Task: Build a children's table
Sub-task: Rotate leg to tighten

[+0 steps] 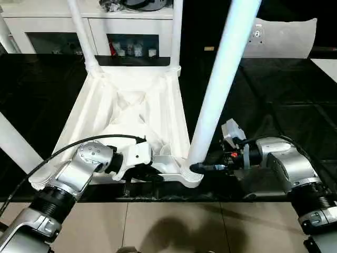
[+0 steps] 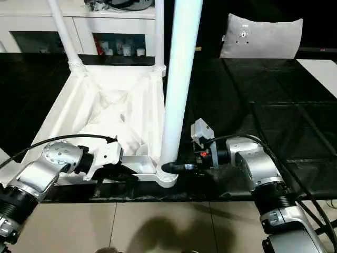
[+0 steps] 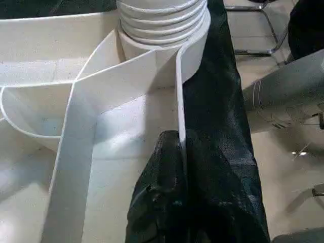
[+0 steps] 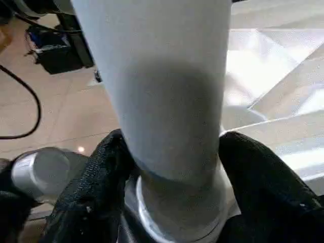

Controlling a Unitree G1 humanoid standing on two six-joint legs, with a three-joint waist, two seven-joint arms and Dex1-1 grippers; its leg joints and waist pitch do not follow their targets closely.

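The children's table (image 1: 131, 113) lies upside down on a black work surface (image 1: 284, 110), ribbed underside up, its near edge along the surface's near edge. A white cabinet w/ glass doors (image 1: 63, 31) stands beyond the far edge.

Left side: the left hand (image 1: 141, 176) sits at the table top's near rim. In the left wrist view its black fingers (image 3: 167, 167) are closed on the thin rim wall (image 3: 179, 101), one each side, not far from the threaded corner socket (image 3: 162, 20). That grip looks like the anchor. Judgement: it should stay firm & low so the top doesn't slide or twist while the leg is worked.

Two legs already stand in the far corners: far-left leg (image 1: 79, 29) and far-right leg (image 1: 176, 31). Another white leg (image 1: 13, 145) crosses the left side of the head view; its seating can't be made out.

Right side: the near-right leg (image 1: 221, 79) rises from the near-right corner socket (image 1: 190, 176), leaning a bit to the right. The right hand (image 1: 202, 168) grips it just above the socket; in the right wrist view both fingers (image 4: 101, 172) press on the leg's base, one per side.

Step in hand, as judged: seating/tightening this leg. To do it well:
- bring the leg upright first, since the lean risks cross-threading
- push down along the leg's axis while turning
- keep the grip low, near the collar
- stop if the top lifts off the surface

Whether the threads are fully home can't be told.
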